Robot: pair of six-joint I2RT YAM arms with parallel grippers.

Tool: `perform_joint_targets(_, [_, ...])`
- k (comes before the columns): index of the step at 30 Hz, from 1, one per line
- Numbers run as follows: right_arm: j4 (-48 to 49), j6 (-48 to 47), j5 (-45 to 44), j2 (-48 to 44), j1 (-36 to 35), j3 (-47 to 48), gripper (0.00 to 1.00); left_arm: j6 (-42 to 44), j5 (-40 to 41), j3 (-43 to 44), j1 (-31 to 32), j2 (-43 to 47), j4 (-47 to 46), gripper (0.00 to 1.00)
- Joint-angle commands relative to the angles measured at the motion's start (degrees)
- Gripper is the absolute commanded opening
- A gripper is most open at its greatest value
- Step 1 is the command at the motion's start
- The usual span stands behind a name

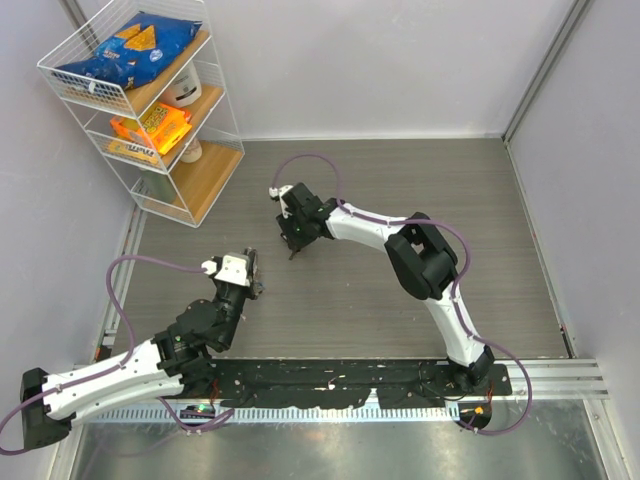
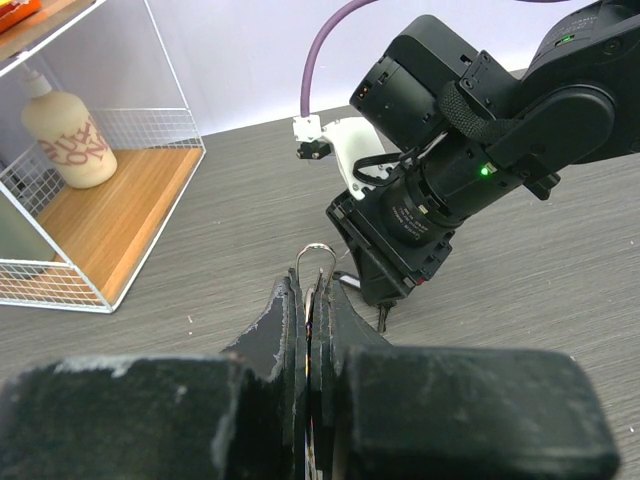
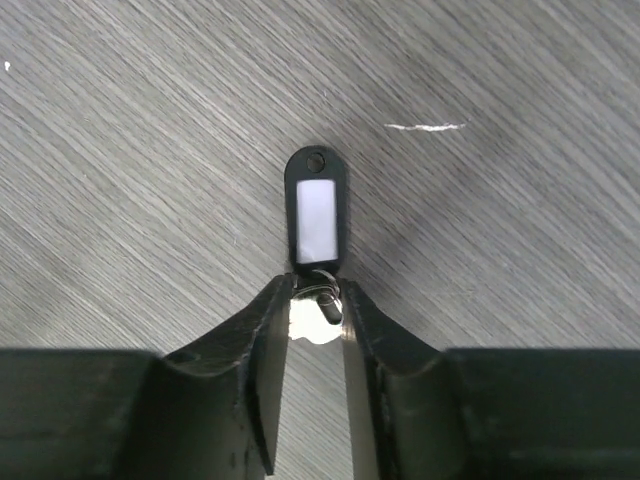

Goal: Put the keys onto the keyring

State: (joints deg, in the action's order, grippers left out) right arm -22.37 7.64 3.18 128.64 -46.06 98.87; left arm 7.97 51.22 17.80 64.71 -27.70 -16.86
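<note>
Key pickup: right gripper [image 3: 317,292] flanks a small silvery key [image 3: 308,325] with black rectangular tag [image 3: 317,210], grip uncertain; near left, left gripper [image 2: 312,292] clamps the thin silver wire keyring [image 2: 316,247]. Next: pinch firmly, then thread.

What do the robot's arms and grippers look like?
The left arm and right arm have white links, black joints and a looping purple cable. The left gripper and right gripper each have two black fingers. A green light glows on the right arm.
</note>
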Motion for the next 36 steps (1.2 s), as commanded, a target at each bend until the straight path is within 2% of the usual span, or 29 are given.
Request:
perform_joint_targets(1, [1.1,-0.9,-0.5,-1.3,-0.3,-1.2,0.28,-0.5,0.1,1.9,-0.3,0.4,-2.5,0.00])
perform_joint_targets(4, [2.0,-1.3,-3.0,-3.0,-0.8,-3.5,0.08,-0.6,0.1,1.8,-0.3,0.5,-2.4,0.00])
perform_joint_targets(5, [2.4,-1.5,-6.0,-4.6,-0.9,-5.1,0.06,-0.8,0.0,1.9,-0.2,0.5,-2.3,0.00])
perform_joint_targets(10, [6.0,-2.9,-15.4,-14.4,-4.6,-13.4,0.05,-0.8,-0.1,1.8,-0.4,0.6,-2.2,0.00])
perform_joint_targets(16, [5.9,-1.8,-20.3,-25.6,-8.0,-20.9,0.06,-1.1,-0.4,1.9,-0.4,0.5,-2.1,0.00])
perform_joint_targets(24, [6.3,1.4,-15.0,-42.0,-8.6,-33.2,0.06,-2.5,-2.6,1.8,-0.4,0.9,-1.7,0.00])
perform_joint_targets(30, [5.1,3.6,-8.3,-53.4,-8.9,-38.0,0.05,-4.0,-6.0,1.8,-0.4,1.7,-1.1,0.00])
perform_joint_targets(36, [3.2,6.9,-4.0,-60.6,-9.1,-39.5,0.06,-4.8,-9.6,1.7,-0.4,2.0,-1.2,0.00])
